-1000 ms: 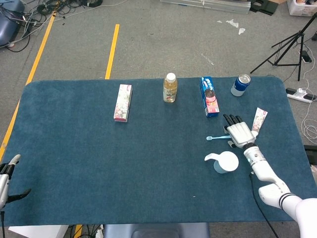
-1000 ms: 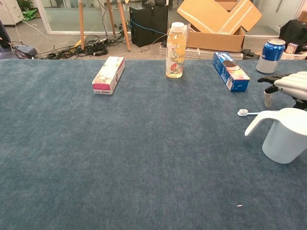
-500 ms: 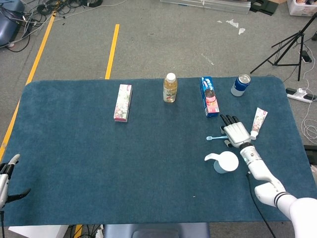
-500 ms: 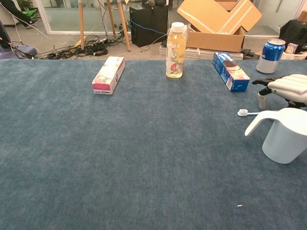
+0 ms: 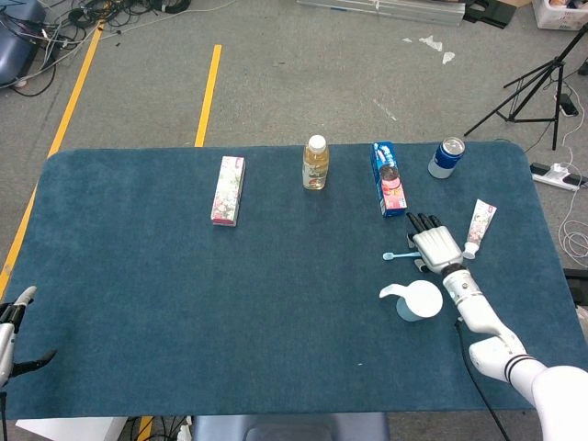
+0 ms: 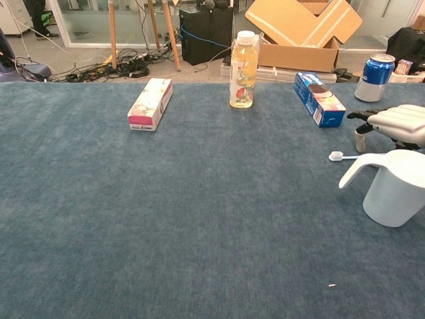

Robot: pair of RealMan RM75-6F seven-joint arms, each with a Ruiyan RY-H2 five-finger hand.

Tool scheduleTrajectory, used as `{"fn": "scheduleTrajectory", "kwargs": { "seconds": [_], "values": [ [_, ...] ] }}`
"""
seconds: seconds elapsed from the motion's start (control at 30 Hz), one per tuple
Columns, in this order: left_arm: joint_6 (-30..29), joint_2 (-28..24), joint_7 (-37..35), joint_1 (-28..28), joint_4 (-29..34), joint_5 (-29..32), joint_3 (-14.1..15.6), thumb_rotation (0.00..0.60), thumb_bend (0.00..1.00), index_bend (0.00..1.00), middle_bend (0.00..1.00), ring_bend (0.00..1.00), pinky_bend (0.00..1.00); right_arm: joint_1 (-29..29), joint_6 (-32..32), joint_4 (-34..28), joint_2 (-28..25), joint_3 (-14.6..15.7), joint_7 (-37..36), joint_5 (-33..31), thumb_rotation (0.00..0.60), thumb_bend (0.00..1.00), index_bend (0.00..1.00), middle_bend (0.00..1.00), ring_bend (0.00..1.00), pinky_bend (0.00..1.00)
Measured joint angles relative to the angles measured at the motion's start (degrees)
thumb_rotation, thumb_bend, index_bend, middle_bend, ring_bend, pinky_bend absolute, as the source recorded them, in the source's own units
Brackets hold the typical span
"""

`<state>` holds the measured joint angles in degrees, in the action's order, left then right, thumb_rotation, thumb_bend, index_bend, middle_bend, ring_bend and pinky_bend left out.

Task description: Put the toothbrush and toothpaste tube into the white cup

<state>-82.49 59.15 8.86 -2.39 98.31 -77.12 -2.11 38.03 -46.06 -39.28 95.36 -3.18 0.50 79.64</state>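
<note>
right hand (image 5: 435,246) flat, palm-down over toothbrush (image 5: 401,254) | fingers spread, apparently holding nothing

Along the far edge of the blue table (image 5: 184,294) stand four things: a pink box (image 5: 228,190) lying flat toward the left, a bottle (image 5: 315,163) of yellowish drink upright near the middle, a blue biscuit box (image 5: 389,178) lying flat, and a blue can (image 5: 447,157) upright toward the far right corner.

Lab: floor cables (image 5: 83,23), tripod (image 5: 533,87), taped line (image 5: 208,95).
</note>
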Motion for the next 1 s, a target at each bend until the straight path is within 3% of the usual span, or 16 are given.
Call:
{"fn": "scheduleTrajectory", "kwargs": {
  "seconds": [1.0],
  "values": [
    [0.0,-0.1,0.0,0.0,0.1,0.1,-0.1,0.6,0.0,0.06,0.23,0.21,0.28,-0.3,0.7,1.8,1.0,-0.7,0.5,0.0,0.6,0.24,0.58,0.0,0.0,0.12]
  ]
}}
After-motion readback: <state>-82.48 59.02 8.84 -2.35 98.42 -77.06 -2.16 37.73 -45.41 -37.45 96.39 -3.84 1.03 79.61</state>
